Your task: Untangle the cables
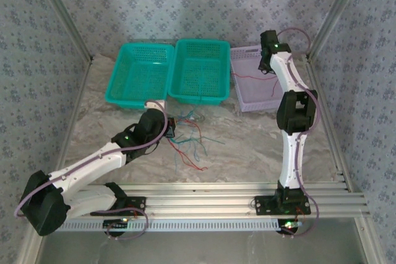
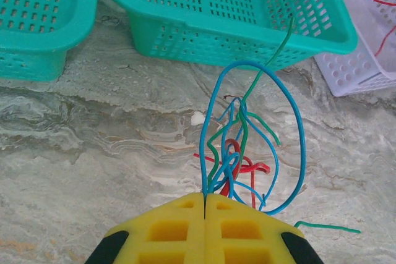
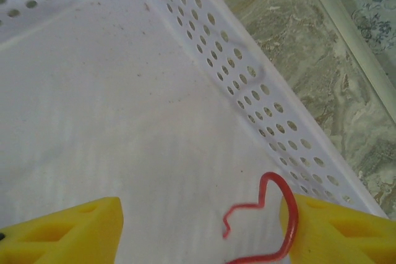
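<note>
The cables [image 1: 189, 137] lie as a red, blue and green tangle on the marble table in front of the teal baskets. My left gripper [image 2: 204, 199] is shut on the tangle [image 2: 238, 159], with a blue cable running into the seam between its yellow fingers. A wide blue loop [image 2: 301, 134] arcs out to the right, and a green strand [image 2: 275, 51] reaches up to the basket's rim. My right gripper [image 3: 201, 214] stands open inside the lilac basket [image 3: 247, 85]. A single red cable [image 3: 273, 174] hangs from its right finger above the basket floor.
Two teal baskets [image 1: 141, 72] [image 1: 199, 69] stand side by side at the back, with the lilac basket [image 1: 247, 97] to their right. In the left wrist view the teal basket's [image 2: 247, 35] wall is just beyond the tangle. Metal frame rails run along the near edge.
</note>
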You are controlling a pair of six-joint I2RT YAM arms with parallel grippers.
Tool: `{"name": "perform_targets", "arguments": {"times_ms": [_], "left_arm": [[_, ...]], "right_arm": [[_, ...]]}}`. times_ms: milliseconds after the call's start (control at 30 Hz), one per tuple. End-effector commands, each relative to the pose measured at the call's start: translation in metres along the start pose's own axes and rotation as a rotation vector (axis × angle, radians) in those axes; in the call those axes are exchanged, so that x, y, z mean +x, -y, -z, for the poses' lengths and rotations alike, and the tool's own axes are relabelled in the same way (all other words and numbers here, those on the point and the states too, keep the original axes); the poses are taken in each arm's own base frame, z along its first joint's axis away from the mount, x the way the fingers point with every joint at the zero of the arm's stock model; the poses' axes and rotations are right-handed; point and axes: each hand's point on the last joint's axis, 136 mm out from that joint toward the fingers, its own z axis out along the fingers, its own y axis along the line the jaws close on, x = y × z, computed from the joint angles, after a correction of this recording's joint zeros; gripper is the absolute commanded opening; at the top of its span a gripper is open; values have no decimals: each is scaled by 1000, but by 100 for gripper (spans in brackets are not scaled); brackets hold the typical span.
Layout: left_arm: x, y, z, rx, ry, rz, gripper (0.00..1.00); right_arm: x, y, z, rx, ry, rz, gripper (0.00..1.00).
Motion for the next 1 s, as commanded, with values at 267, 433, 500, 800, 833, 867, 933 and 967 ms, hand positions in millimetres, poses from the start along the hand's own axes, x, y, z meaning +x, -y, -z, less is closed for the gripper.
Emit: {"name": "perform_targets", "arguments": {"times_ms": [267,433,500,800,833,867,933,967], "left_arm": [[-10,18,3,38,6,-23,0],[-9,20,5,43,7,-23,0],[-8,19,7,42,5,-24,0],[-3,13,13,30,-2,-31,0],[-3,12,14,31,-1,-30,0],[-3,12,14,31,1,-29,0],[-2,10,16,33,3,-23,0],[0,10,17,33,3,-22,0]], "right_arm": [[-15,-5,47,-27,95,-13,76],[-15,-4,51,-33,107,-29,82],[-12,-6,52,-41,105,-27,83],[-9,-6,65,-74,111,-35,86],[-9,-5,65,-70,116,-26,86],[-10,-5,67,-69,117,-23,87],[-12,-3,68,-63,125,-24,87],[-12,-3,70,-60,130,-27,88]]}}
